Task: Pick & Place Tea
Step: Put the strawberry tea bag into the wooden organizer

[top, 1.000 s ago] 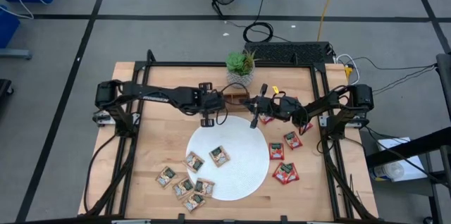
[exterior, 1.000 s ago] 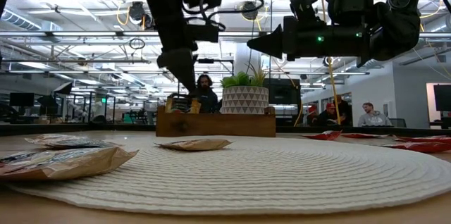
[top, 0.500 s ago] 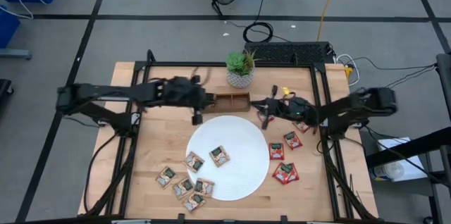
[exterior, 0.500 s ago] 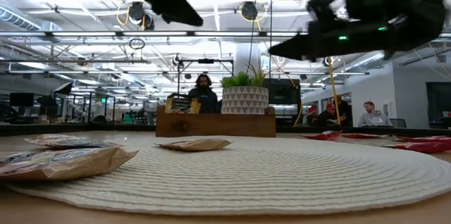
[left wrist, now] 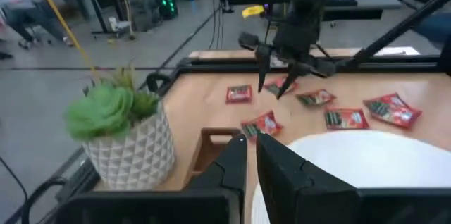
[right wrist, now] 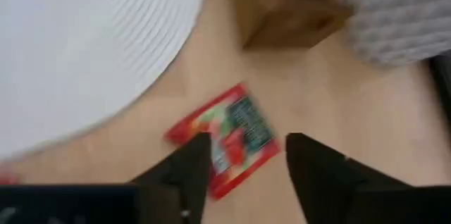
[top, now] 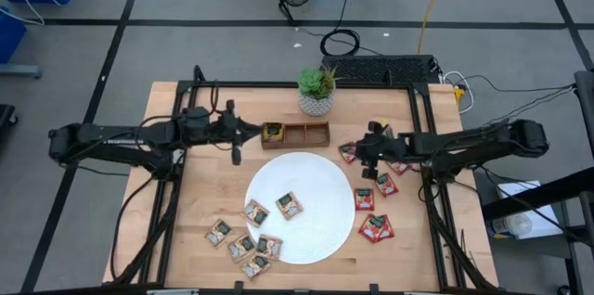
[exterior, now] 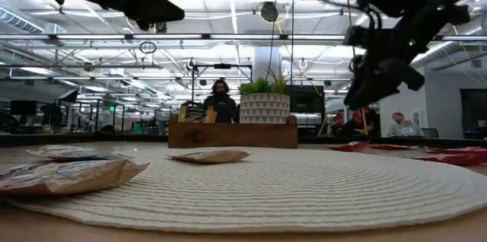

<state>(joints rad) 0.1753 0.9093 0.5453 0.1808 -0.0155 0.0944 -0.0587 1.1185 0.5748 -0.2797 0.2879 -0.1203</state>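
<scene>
Red tea sachets (top: 364, 198) lie flat on the table right of the white plate (top: 316, 174). Tan ones lie on the plate (top: 289, 205) and at its near left (top: 241, 245). Yellow sachets sit in the wooden tray's (top: 306, 134) left compartment. My right gripper (top: 365, 154) points down, open, well above the table (exterior: 364, 90). Its fingers stand over either side of a red sachet (right wrist: 229, 139) beside the tray's right end, without touching it. My left gripper (top: 237, 153) hangs shut and empty left of the tray, high up (exterior: 171, 14).
A potted succulent (top: 316, 91) in a white patterned pot stands behind the tray at the table's far edge. More red sachets (left wrist: 345, 118) lie around the right gripper. Bare wood shows at the table's left side. People sit in the room beyond the table.
My left gripper has drawn back from the tray toward the table's left edge and risen. My right gripper has moved from the tray's right end toward the table's right edge, tipped from level to pointing down over the red sachets, and opened.
</scene>
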